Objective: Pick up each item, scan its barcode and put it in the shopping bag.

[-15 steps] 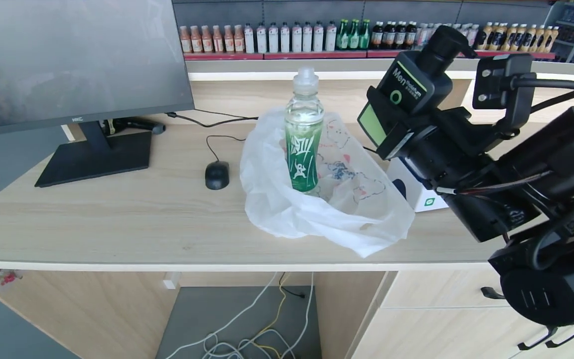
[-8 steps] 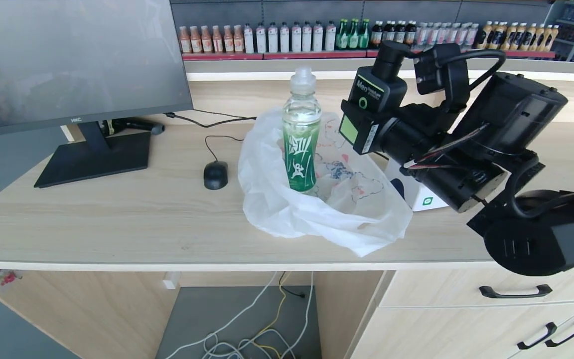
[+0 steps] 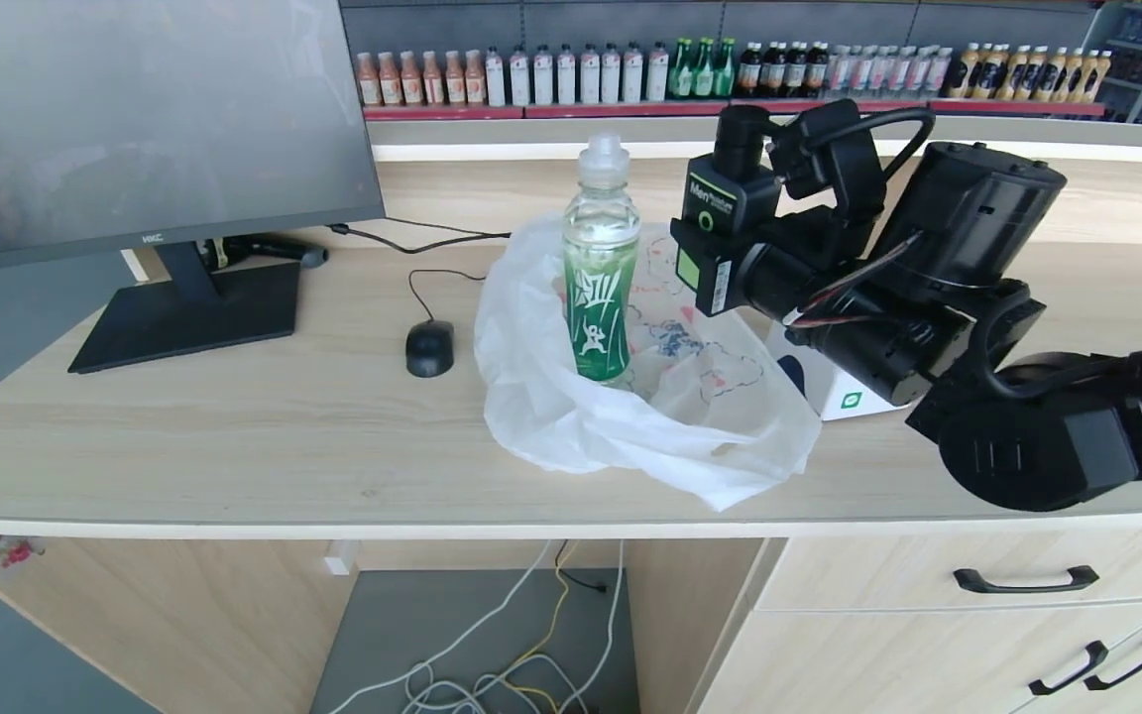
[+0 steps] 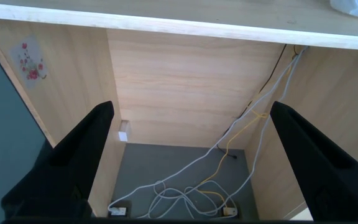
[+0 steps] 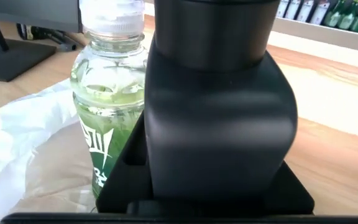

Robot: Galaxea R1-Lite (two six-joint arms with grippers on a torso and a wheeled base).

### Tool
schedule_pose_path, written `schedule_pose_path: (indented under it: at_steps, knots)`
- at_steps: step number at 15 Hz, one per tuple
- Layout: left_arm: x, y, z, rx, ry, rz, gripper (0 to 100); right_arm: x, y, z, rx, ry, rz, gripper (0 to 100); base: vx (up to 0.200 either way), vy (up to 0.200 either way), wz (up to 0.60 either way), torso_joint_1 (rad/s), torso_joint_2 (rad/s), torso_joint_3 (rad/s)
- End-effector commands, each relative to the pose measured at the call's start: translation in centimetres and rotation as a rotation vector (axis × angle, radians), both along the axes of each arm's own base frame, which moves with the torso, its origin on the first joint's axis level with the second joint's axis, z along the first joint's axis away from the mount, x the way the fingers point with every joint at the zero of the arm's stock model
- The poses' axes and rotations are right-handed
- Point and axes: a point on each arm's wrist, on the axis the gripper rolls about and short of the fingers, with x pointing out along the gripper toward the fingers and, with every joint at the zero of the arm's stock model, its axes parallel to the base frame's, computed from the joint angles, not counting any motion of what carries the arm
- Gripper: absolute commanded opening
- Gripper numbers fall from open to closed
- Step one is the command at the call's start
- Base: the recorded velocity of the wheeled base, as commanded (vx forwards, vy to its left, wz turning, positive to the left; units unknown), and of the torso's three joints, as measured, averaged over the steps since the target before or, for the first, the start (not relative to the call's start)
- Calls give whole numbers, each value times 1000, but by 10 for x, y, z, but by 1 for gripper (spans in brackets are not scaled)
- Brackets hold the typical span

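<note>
Looking down from the head camera, you have the right claw [image 3: 764,270] pinching a black bottle [image 3: 725,223] and holding it in the air above the counter [image 3: 234,436]. The bottle is close to upright, cap uppermost and leaning a little. Its pale green label and a white barcode strip are turned toward the camera. It hangs at the right side of the shopping bag [image 3: 571,416], near the green bottle [image 3: 599,268] but apart from it. The bag is white and crumpled, lying open on the wooden counter, and the green bottle stands upright inside it with its white cap on. In your right wrist camera the black bottle [image 5: 216,124] sits square in front of the lens. The green bottle [image 5: 107,118] is just beside it, and the bag [image 5: 23,143] is spread beneath. A small white box [image 3: 834,389] sits on the counter at the bag's right edge, partly hidden behind the arm. A black mouse [image 3: 430,348] lies left of the bag, and a dark monitor [image 3: 135,109] stands farther left. A shelf [image 3: 630,74] of drinks runs along the back wall. Your left claw [image 4: 190,112] is out in front of the counter's edge with its fingers [image 4: 73,168] spread wide and nothing between them. It faces the open space under the counter, where loose cables [image 4: 185,186] trail on the floor.
</note>
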Motion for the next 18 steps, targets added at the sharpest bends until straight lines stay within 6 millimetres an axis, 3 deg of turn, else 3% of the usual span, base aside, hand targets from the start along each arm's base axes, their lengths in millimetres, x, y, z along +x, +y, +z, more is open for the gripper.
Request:
schedule_pose_path:
  at_steps: [1,4,8,18]
  knots:
    - [0,0,0,0,0,0,100,7,0,-10,-14,23,-9,0,0,0,0,0,0,0]
    - [0,0,0,0,0,0,100,27,0,-37,-42,72,-36,0,0,0,0,0,0,0]
    - [0,0,0,0,0,0,100,50,9,-45,-35,60,-42,0,0,0,0,0,0,0]
    - [0,0,0,0,0,0,100,57,14,-67,-32,120,-39,0,0,0,0,0,0,0]
